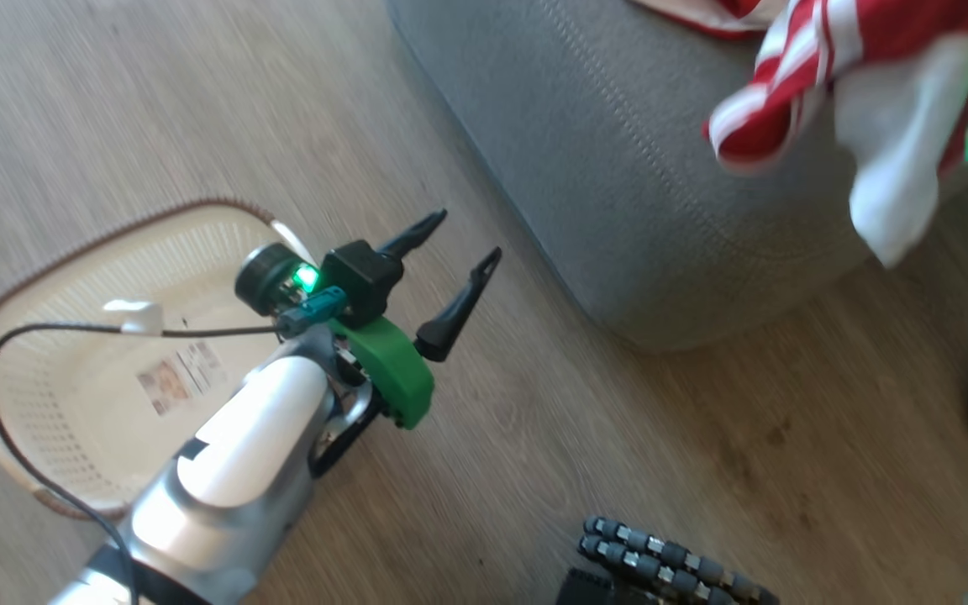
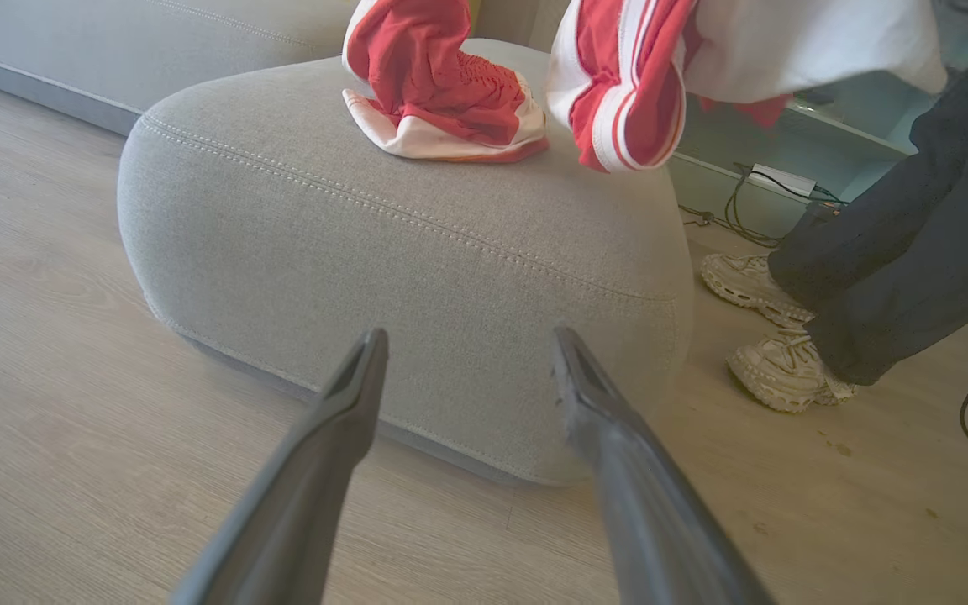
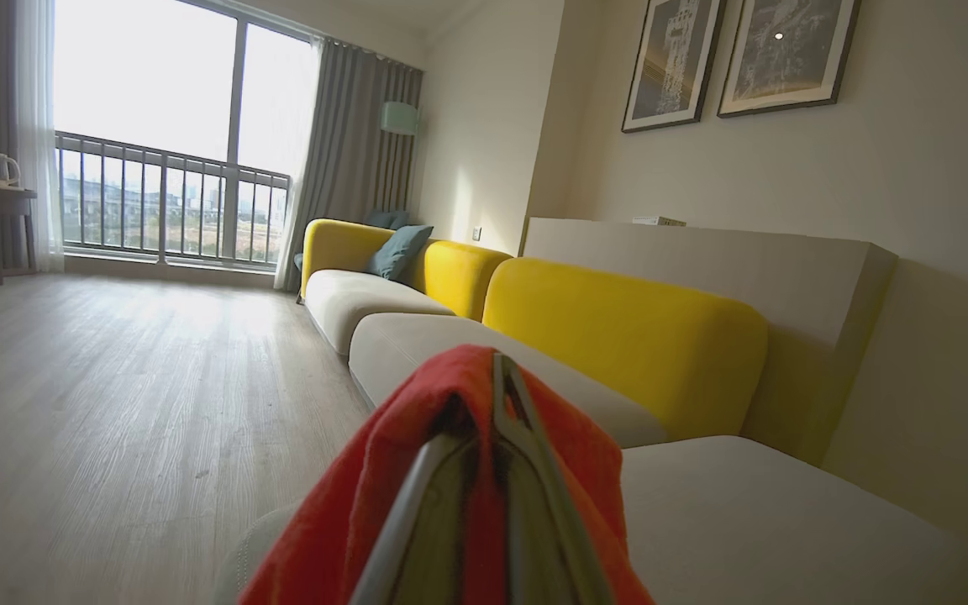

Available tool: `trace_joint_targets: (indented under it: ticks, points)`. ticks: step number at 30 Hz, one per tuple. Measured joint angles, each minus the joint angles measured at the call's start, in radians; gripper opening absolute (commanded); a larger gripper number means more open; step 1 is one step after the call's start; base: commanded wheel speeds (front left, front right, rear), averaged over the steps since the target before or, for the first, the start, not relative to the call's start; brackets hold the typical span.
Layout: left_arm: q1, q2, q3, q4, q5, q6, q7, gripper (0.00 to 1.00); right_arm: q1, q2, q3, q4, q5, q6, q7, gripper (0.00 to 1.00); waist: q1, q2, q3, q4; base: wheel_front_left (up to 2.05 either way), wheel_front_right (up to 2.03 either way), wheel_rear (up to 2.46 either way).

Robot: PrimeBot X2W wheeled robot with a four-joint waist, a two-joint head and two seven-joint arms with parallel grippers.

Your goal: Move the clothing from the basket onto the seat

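The cream basket (image 1: 72, 395) stands on the wooden floor at the left, and only a label sticker shows inside it. My left gripper (image 1: 469, 233) hovers open between the basket and the grey seat (image 1: 618, 185), with nothing between its fingers; in the left wrist view the left gripper (image 2: 469, 336) points at the seat's side (image 2: 417, 277). One red and white piece of clothing (image 2: 442, 101) lies on the seat's top. A second piece of clothing (image 1: 795, 84) hangs above the seat's right part (image 2: 644, 76). My right gripper (image 3: 497, 395) is shut on its red fabric (image 3: 349, 521).
A person's dark trouser legs and pale shoes (image 2: 786, 370) stand just right of the seat. Cables (image 2: 744, 210) lie on the floor behind it. A long grey and yellow sofa (image 3: 618, 336) runs along the wall. A dark ribbed part (image 1: 669, 563) sits at the bottom edge.
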Motion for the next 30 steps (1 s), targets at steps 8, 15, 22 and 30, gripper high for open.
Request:
trace_joint_targets:
  ticks: [8,15,22,30]
  points:
    - [-0.034,0.046,-0.004,-0.011,0.026,0.0,0.0,1.0,-0.225,-0.071,-0.049,0.103,-0.025,0.0,0.0,0.0,0.0001,0.0,0.122,0.011,0.0,0.0,0.0]
    - [-0.073,0.061,-0.021,-0.033,0.037,0.0,0.002,1.0,-0.412,-0.175,-0.194,0.248,-0.142,0.0,0.0,0.0,0.0001,0.0,0.217,0.075,0.0,0.0,0.0]
    - [-0.081,0.062,-0.035,-0.042,0.044,0.001,0.005,1.0,-0.537,-0.221,-0.353,0.408,-0.29,0.0,0.0,0.0,0.0001,0.0,0.269,0.147,0.0,0.0,0.0]
    - [-0.102,0.061,-0.032,-0.052,0.045,0.007,0.004,1.0,-0.648,-0.197,-0.364,0.607,-0.402,0.0,0.0,0.0,0.0001,0.0,0.342,0.234,0.0,0.0,0.0]
